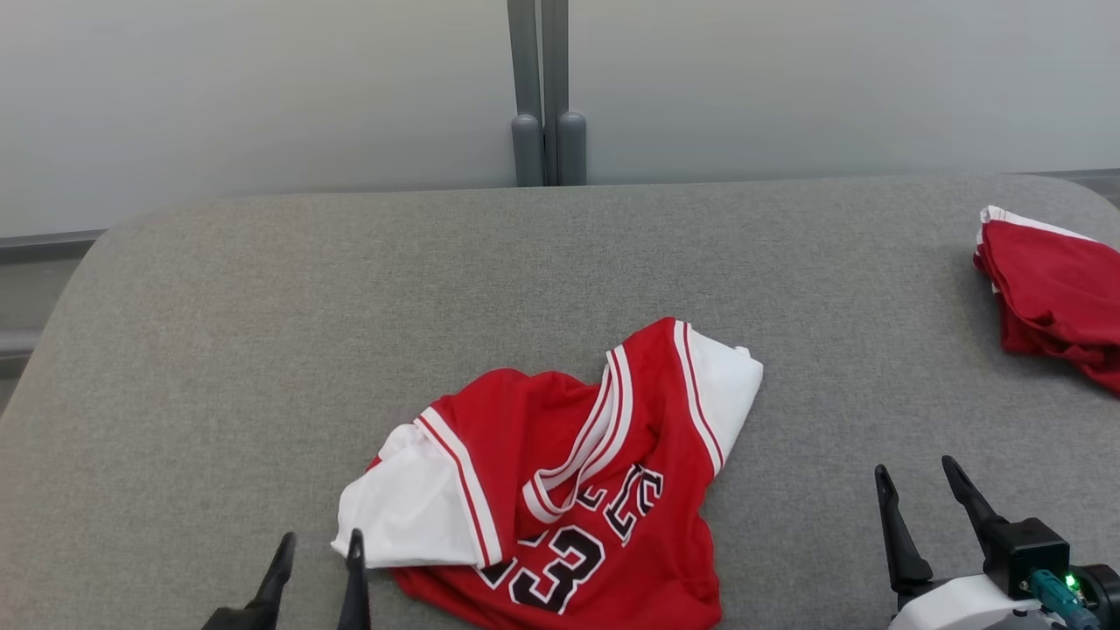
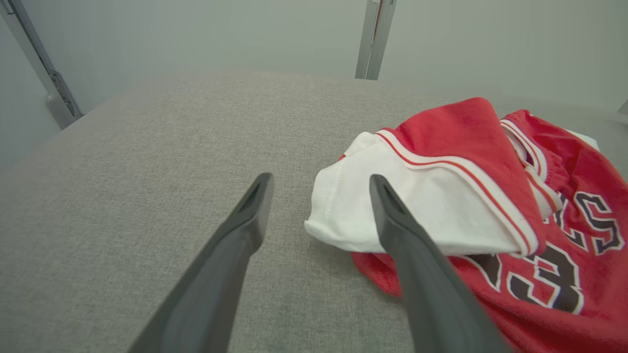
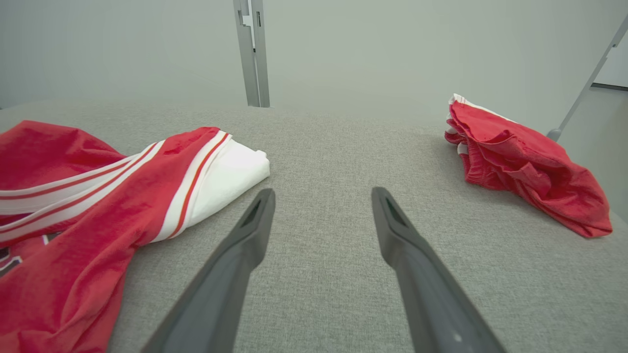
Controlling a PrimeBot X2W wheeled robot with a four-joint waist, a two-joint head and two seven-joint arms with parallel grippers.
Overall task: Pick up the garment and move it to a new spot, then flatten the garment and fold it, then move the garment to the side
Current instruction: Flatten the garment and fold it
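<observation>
We see the crumpled red jersey [image 1: 569,472] midway along the near edge of the surface [image 1: 262,306], our left end effector [image 1: 321,535] open beside its white sleeve [image 1: 402,512], likely poised to grasp, our right end effector [image 1: 914,465] open and empty.

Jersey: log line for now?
jersey crumpled, unheld | left end effector open beside white sleeve | right end effector open, empty | red garment far right
</observation>
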